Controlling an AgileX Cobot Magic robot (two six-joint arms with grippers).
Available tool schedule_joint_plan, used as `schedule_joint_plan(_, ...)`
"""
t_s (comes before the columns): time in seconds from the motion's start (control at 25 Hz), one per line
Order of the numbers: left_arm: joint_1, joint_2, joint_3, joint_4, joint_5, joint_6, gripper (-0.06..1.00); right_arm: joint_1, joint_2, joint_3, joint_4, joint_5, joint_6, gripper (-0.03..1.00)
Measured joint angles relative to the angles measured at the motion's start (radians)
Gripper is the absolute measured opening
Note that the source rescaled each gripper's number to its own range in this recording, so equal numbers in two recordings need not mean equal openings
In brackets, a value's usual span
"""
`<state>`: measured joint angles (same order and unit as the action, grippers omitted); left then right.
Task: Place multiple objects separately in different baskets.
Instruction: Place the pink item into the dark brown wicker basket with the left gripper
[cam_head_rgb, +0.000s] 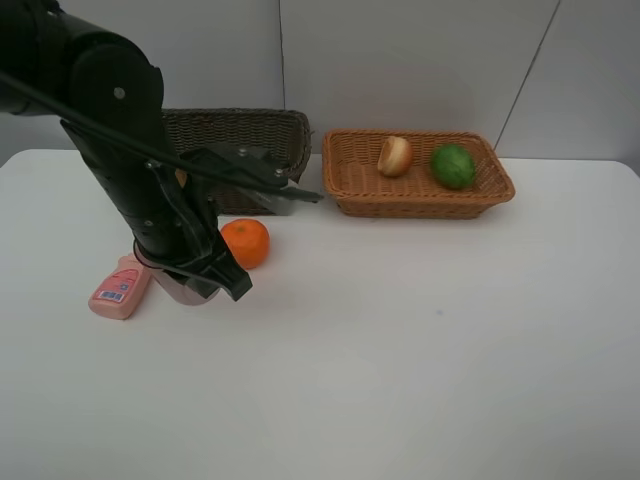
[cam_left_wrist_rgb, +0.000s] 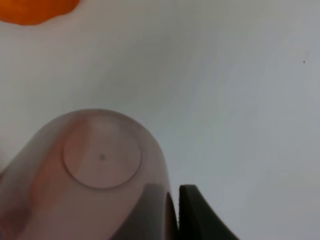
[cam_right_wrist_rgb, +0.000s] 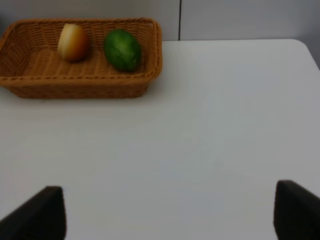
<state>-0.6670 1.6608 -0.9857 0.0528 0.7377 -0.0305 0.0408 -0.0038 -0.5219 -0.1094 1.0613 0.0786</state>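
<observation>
Nearest, the translucent mauve cup (cam_left_wrist_rgb: 102, 157) is just off the table (cam_head_rgb: 400, 350), its wall pinched by the left gripper (cam_left_wrist_rgb: 172, 215), touching the lying pink bottle (cam_head_rgb: 120, 288). Just behind sits the orange mandarin (cam_head_rgb: 245, 243). Farther, the peach-like fruit (cam_head_rgb: 395, 156) and the green lime (cam_head_rgb: 453, 166) rest in the light basket (cam_head_rgb: 420, 200). The right gripper (cam_right_wrist_rgb: 170, 215) is spread wide.

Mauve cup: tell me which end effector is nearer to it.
Left. The left end effector pinches the wall of the mauve cup, one finger inside, one outside. The right end effector hangs open over the table facing the light basket, cup absent from its view.
</observation>
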Motion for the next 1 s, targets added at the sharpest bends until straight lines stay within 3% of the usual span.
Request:
schedule_joint_plan(0.4,0.000,-0.063,-0.039,0.017,0.039,-0.011,0.00,0.000,0.000,0.000,0.000,0.000,0.000,0.83)
schedule_joint_plan(0.72,0.030,-0.064,-0.240,0.131,0.086,-0.018,0.00,0.000,0.000,0.000,0.000,0.000,0.000,0.83)
schedule_joint_plan(1.0,0.133,-0.064,-0.363,0.310,0.080,-0.157,0.00,0.000,0.000,0.000,0.000,0.000,0.000,0.83)
